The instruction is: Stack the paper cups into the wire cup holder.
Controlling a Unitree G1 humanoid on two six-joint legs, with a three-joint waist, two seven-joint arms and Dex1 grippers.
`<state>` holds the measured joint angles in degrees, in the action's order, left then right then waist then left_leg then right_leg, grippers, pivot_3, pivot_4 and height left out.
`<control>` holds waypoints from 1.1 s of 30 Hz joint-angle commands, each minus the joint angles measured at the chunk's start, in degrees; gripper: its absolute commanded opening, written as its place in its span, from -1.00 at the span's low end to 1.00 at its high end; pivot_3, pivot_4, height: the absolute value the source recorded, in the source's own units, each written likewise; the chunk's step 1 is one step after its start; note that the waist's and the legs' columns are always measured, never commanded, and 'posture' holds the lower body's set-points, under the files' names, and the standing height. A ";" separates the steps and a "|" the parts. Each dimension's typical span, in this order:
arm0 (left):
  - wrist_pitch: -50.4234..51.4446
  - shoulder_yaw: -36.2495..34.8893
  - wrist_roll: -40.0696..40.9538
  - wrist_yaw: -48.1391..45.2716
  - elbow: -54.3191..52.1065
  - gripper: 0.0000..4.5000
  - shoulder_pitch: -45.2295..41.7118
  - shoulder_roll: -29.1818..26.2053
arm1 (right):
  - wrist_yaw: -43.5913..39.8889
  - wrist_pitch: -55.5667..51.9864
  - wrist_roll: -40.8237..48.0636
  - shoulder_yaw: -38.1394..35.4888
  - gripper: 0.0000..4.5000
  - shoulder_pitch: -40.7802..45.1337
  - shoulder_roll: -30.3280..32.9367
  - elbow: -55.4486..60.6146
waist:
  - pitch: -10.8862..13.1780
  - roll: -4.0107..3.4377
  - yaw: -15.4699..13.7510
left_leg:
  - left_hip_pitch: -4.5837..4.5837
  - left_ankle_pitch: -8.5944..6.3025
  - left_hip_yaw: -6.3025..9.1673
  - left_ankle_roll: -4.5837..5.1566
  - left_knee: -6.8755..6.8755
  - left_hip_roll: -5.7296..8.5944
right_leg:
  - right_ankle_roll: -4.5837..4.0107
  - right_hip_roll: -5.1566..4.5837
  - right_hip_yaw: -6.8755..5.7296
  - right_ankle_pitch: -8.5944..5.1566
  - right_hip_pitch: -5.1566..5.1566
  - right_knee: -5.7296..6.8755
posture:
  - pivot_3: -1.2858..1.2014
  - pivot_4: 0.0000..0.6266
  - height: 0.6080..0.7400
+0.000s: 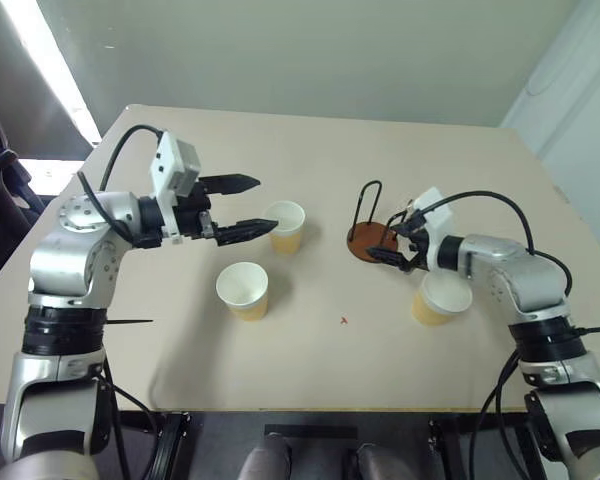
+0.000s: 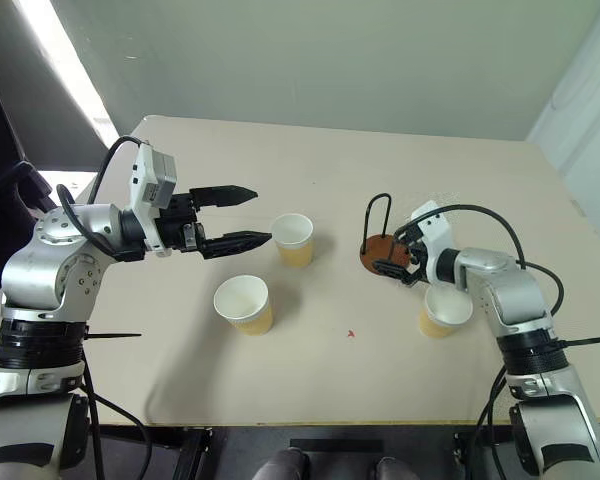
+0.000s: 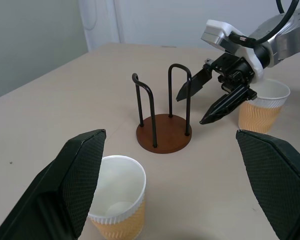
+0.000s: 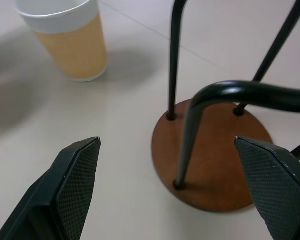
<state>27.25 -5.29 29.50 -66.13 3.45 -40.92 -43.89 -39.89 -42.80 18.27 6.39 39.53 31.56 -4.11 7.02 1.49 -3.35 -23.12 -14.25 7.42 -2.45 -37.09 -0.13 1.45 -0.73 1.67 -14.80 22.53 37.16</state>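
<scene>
While three cups [image 1: 284, 226] stood apart on the worktop [image 1: 310, 350], the holder [image 1: 372, 232] stood among them. Right hand [image 1: 395, 243] gaped beside it; left hand [image 1: 248, 206] gaped, empty.

Bench [image 1: 320, 360] carries three cups and the wire cup holder [image 1: 372, 236]. Holder stands right of centre. Far cup [image 1: 285, 226] sits left of holder, apart from it. Near-left cup [image 1: 243, 290] lies in front of far cup, slightly left. Right cup [image 1: 441, 298] is in front of holder, to its right; prob. not touching it, partly hidden.
</scene>
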 commanded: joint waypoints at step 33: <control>1.57 1.23 0.45 -6.39 -3.76 1.00 0.94 -5.41 | -5.92 -11.46 8.96 -6.28 -0.99 2.67 6.49 17.96 | 0.00 0.00 0.00 | -0.59 0.05 -0.01 -0.09 -0.01 0.01 | 0.00 0.01 0.00 0.00 0.60 0.21 | 0.03 -0.52 1.00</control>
<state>28.41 -4.01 29.39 -71.01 2.28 -40.27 -48.07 -43.69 -53.36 24.67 2.45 42.49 36.48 8.46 7.02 1.49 -3.35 -23.75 -14.20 7.41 -2.54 -37.09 -0.13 1.45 -0.73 1.67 -14.80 23.15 37.37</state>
